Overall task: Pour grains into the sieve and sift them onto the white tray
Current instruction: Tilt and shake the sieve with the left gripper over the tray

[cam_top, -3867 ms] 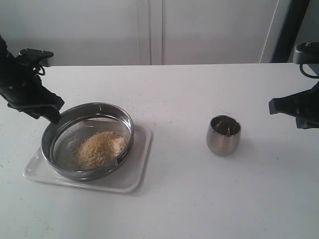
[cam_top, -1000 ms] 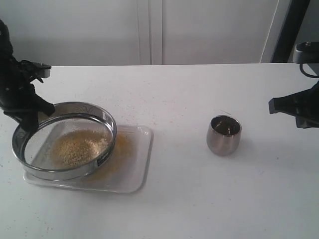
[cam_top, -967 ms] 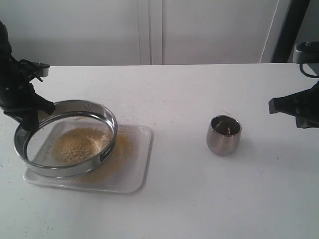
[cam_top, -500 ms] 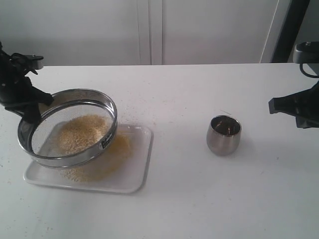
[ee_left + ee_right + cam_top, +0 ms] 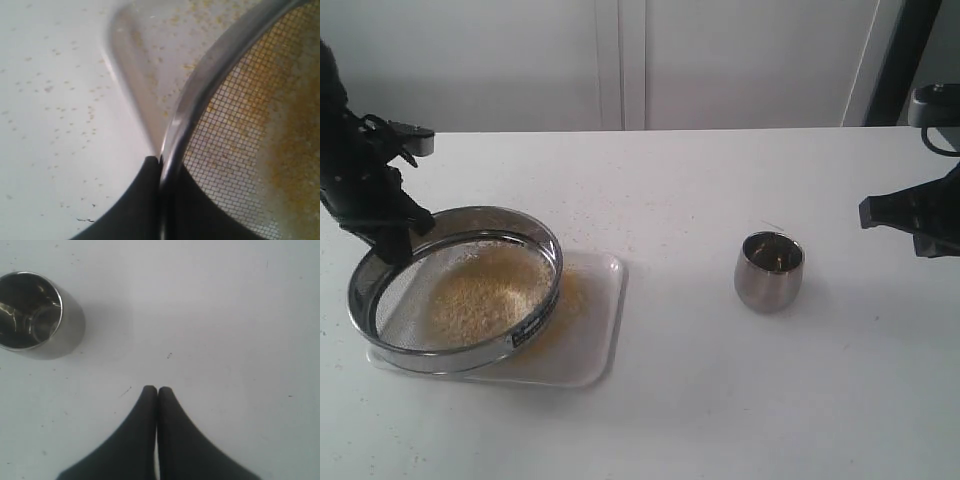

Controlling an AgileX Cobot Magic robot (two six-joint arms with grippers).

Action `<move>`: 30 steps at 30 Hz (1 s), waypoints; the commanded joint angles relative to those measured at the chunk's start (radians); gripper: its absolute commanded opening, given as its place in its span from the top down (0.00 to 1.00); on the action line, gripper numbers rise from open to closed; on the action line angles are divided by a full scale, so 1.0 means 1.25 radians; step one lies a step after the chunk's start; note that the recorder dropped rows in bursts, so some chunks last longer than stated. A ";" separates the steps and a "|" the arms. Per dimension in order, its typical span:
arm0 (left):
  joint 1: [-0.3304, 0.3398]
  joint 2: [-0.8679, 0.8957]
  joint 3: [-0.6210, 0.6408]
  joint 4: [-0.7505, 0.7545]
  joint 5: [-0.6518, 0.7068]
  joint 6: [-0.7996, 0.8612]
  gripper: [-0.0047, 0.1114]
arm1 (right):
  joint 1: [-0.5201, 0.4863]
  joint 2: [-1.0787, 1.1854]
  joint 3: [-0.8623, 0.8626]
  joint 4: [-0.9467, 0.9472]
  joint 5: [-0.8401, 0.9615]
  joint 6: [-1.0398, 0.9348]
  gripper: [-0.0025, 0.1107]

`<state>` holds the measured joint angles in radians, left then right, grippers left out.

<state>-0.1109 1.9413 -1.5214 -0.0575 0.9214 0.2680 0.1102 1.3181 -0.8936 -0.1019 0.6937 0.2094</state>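
The round steel-rimmed sieve hangs tilted just above the white tray, with a heap of beige-yellow grains on its mesh. Fine golden grains lie on the tray beside the sieve. My left gripper is shut on the sieve's far-left rim, one finger outside the rim and one inside over the mesh. My right gripper is shut with nothing in it, hovering over bare table at the right edge of the exterior view.
A small rounded steel cup stands upright on the table right of the tray, also in the right wrist view. Stray granules speckle the white table around the tray. A white wall rises behind the table.
The sieve has been lifted off the tray and shaken from side to side; fine golden grains now lie on the tray. Since half a second ago it dropped lower and levelled. The right arm stayed still.
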 commanded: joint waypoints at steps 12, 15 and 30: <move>0.041 0.003 -0.003 -0.072 0.000 -0.118 0.96 | -0.003 0.000 -0.002 -0.003 -0.012 -0.002 0.98; 0.036 0.003 -0.003 -0.046 -0.002 -0.041 0.96 | -0.003 0.000 -0.002 -0.003 -0.012 -0.002 0.98; 0.078 0.001 0.003 -0.113 -0.020 -0.147 0.96 | -0.003 0.000 -0.002 -0.003 -0.015 -0.002 0.98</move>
<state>-0.0452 1.9570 -1.5151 -0.1364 0.8976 0.1187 0.1102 1.3181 -0.8936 -0.1019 0.6891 0.2094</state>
